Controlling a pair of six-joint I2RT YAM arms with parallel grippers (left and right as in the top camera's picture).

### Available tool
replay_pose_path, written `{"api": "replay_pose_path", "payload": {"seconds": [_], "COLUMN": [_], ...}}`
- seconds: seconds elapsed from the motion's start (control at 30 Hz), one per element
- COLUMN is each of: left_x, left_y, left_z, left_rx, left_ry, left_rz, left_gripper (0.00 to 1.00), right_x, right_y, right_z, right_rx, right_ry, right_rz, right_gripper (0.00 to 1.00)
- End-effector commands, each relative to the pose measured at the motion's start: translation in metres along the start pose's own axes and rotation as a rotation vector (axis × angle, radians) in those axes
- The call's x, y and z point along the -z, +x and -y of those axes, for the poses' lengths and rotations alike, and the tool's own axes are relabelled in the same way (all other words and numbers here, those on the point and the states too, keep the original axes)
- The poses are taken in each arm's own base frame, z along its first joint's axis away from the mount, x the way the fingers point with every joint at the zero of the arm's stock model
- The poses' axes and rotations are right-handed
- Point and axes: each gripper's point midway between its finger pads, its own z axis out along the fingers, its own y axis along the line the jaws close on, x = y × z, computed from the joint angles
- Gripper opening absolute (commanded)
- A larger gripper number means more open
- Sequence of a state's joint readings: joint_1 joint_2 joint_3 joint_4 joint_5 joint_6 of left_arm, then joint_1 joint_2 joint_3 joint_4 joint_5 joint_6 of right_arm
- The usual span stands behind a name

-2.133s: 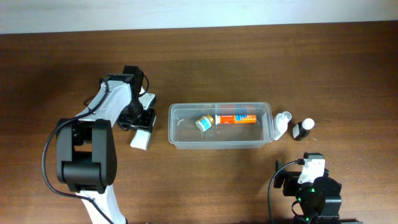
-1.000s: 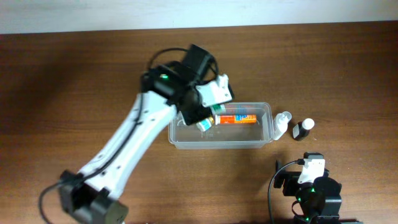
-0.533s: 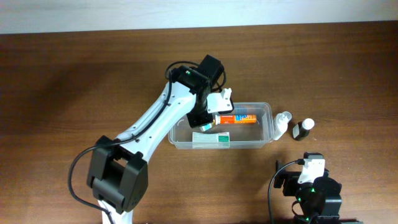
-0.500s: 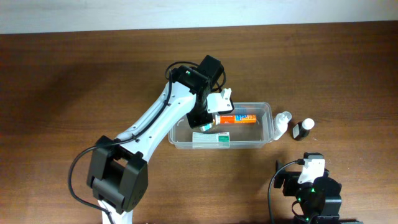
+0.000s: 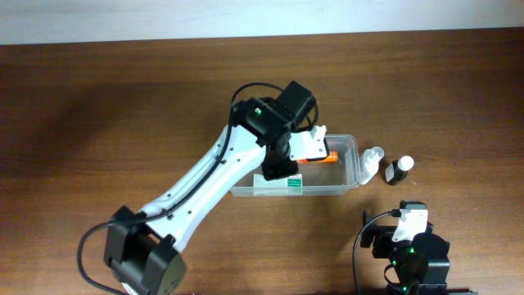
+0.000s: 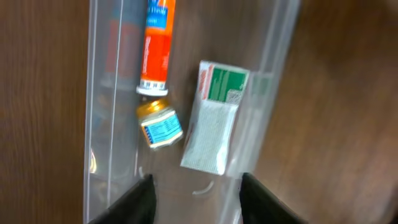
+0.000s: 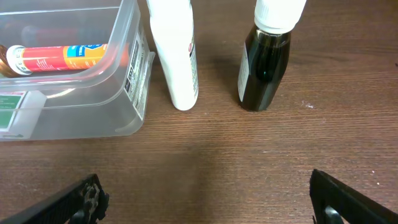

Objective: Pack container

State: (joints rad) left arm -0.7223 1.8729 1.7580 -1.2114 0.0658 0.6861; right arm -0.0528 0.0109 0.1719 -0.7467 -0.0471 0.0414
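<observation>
The clear container point(image 5: 350, 146) sits at mid-table. It holds an orange tube point(image 6: 158, 43), a small blue-labelled jar point(image 6: 160, 123) and a white-and-green packet point(image 5: 278, 184) lying along its front wall. My left gripper point(image 5: 277, 164) hovers above the container's left half, open and empty; its view looks down on the packet point(image 6: 214, 118) and the container wall point(image 6: 99, 93). My right gripper point(image 7: 211, 205) is open and empty, low over the table in front of the container's right end point(image 7: 127, 74).
A white bottle point(image 5: 372, 164) and a dark bottle with a white cap point(image 5: 399, 170) stand just right of the container. Both show in the right wrist view, the white bottle point(image 7: 177, 50) and the dark bottle point(image 7: 267, 62). The right arm's base point(image 5: 409, 246) is at the front right.
My left gripper carried the packet from the table at the left to the container, let it go inside, and has since shifted right above it. The right arm has not moved.
</observation>
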Motion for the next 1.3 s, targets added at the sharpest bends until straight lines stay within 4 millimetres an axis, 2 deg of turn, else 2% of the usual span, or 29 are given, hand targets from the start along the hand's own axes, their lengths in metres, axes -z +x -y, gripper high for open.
{"api": "replay_pose_path", "payload": {"seconds": [0.0,0.07,0.13,0.17,0.2,0.23,0.33,0.43,0.5,0.6,0.67,0.7,0.73,0.87,1.0,1.07,1.17,1.27], "left_x": [0.017,0.029,0.051,0.067,0.091,0.102,0.152,0.191,0.213,0.235,0.246,0.25,0.253,0.255,0.253,0.253,0.253,0.253], "left_y": [-0.005,-0.002,0.005,0.01,0.019,0.023,0.047,0.081,0.11,0.155,0.184,0.195,0.205,0.232,0.24,0.24,0.24,0.24], "left_z": [0.001,-0.001,-0.01,-0.018,-0.029,-0.033,-0.05,-0.059,-0.063,-0.065,-0.064,-0.063,-0.061,-0.054,-0.05,-0.05,-0.05,-0.05], "left_rx": [0.117,0.168,0.226,0.271,0.345,0.374,0.531,0.7,0.847,1.048,1.143,1.174,1.203,1.286,1.311,1.311,1.31,1.31], "left_ry": [-0.003,-0.016,-0.063,-0.11,-0.18,-0.207,-0.322,-0.4,-0.445,-0.504,-0.544,-0.559,-0.57,-0.586,-0.577,-0.577,-0.577,-0.577], "left_rz": [0.045,0.057,0.073,0.084,0.107,0.119,0.192,0.26,0.292,0.308,0.297,0.289,0.278,0.23,0.203,0.203,0.203,0.203], "left_gripper": [0.33,0.38,0.42,0.44,0.5,0.54,0.65,0.71,0.74,0.82,0.86,0.96,0.99,0.99,0.99,1.0,0.99,0.99], "right_x": [-0.001,-0.001,-0.001,-0.001,-0.001,-0.001,-0.001,-0.001,-0.001,-0.001,-0.001,-0.001,-0.001,0.003,0.01,0.013,0.021,0.054], "right_y": [0.002,0.002,0.002,0.002,0.002,0.002,0.002,0.002,0.002,0.002,0.001,-0.003,-0.009,-0.034,-0.028,-0.028,-0.056,-0.101], "right_z": [0.001,0.001,0.001,0.001,0.001,0.001,0.001,0.001,0.001,0.001,0.001,0.001,0.0,-0.025,-0.056,-0.063,-0.068,-0.084], "right_rx": [-0.003,-0.003,-0.003,-0.003,-0.003,-0.003,-0.003,-0.003,-0.003,-0.003,-0.003,-0.002,-0.001,0.015,0.026,0.009,-0.205,-0.18], "right_ry": [0.004,0.004,0.004,0.004,0.004,0.004,0.004,0.004,0.004,0.004,0.005,0.003,-0.003,-0.143,-0.331,-0.377,-0.429,-0.543], "right_rz": [-0.001,-0.001,-0.001,-0.001,-0.001,-0.001,-0.001,-0.001,-0.001,-0.001,0.002,0.019,0.045,0.147,0.121,0.118,0.183,0.333], "right_gripper": [0.98,0.98,0.98,0.98,0.98,0.98,0.98,0.98,0.98,0.98,0.98,0.98,0.98,0.98,0.98,0.98,0.98,0.98]}}
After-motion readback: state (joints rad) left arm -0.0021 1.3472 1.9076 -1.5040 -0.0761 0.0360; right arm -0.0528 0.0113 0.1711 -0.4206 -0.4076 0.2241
